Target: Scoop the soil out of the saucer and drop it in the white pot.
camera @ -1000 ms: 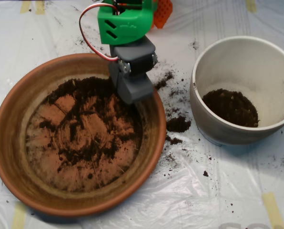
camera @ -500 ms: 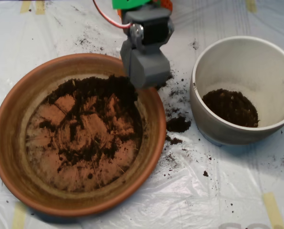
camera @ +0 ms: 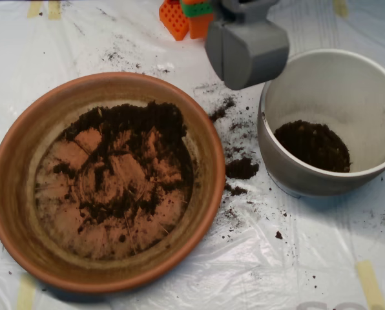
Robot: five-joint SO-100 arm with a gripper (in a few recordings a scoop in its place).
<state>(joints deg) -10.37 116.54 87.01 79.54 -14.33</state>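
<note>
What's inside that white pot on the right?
A dark mound of soil lies at the bottom of the white pot. The near wall hides part of the floor.

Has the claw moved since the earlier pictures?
Yes. The claw went right and up in the picture, from over the saucer to the left rim of the white pot.

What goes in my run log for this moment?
scoop: at white pot rim | saucer: soil remains | pot: some soil | spill: between
</note>
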